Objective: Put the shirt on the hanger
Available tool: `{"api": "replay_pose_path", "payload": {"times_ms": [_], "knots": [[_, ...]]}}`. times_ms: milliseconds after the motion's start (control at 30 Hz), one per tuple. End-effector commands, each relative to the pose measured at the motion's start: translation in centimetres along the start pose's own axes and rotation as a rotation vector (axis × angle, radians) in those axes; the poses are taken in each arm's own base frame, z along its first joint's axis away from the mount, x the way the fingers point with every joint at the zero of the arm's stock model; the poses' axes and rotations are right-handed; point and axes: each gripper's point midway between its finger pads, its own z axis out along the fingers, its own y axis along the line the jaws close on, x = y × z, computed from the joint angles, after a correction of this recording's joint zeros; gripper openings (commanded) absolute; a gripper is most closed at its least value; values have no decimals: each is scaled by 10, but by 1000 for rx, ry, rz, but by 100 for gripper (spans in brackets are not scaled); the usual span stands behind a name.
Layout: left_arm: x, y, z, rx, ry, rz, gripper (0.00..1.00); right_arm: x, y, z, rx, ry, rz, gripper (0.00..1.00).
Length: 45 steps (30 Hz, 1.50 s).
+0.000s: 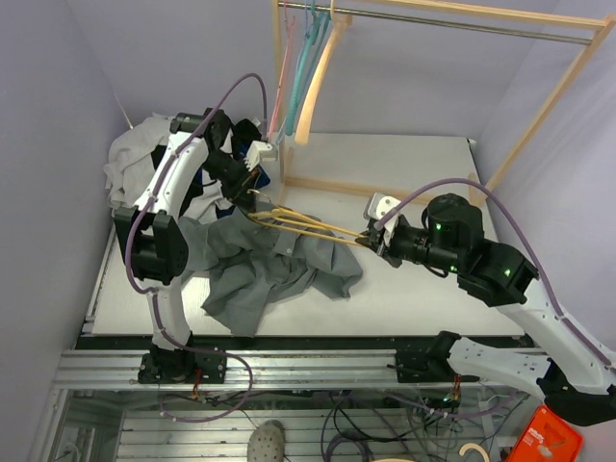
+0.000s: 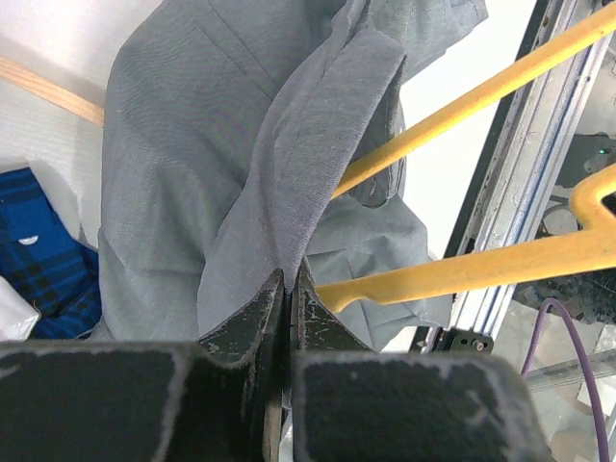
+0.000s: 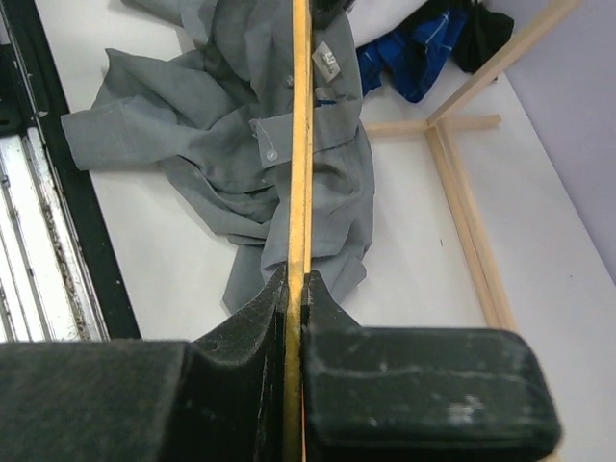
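White counter [image 1: 423,289] carries our shirt [image 1: 260,274]; left jaws pinch its fabric at ten o'clock, right jaws clamp the hanger [image 3: 299,115].

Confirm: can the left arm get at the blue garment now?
Probably not yet: the blue garment lies close, but the left arm has its jaws shut on the shirt and must let go first.

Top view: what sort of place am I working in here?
Most likely a robot lab cell for clothes handling, not a home: a white table boxed in by plain walls, a bare wooden clothes rail with spare hangers, and an aluminium frame with loose cables at the near edge.
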Motion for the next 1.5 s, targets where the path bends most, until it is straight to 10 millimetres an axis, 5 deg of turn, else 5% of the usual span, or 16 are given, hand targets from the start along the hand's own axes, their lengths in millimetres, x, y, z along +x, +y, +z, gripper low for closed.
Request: {"api": "replay_pose_path", "payload": {"times_ms": [0,300,533,700,767,1033,1233,1367,1467], "knots": [[-21,-21,-15,-18,-49,75,11,-14,-2,5,-22,-41,-38,0],[-54,-40,-35,-22,-160,192,9,-18,13,32,-161,-87,-2,0],[-77,-56,-53,-38,-231,257,7,-19,-41,26,31,-202,45,0],[-79,-67,-60,-54,-238,289,7,1,-61,34,149,-223,70,0],[-79,-69,-63,-69,-236,305,7,14,-61,42,153,-221,79,0],[-86,-70,-71,-96,-250,357,7,5,-33,64,-67,-363,45,0],[-93,-71,-68,-62,-276,340,7,-3,-35,63,-76,-498,65,0],[-94,-75,-66,-32,-294,336,7,3,-27,70,-114,-559,141,0],[-96,-78,-66,-22,-303,325,8,13,-40,69,-48,-626,201,0]]}}
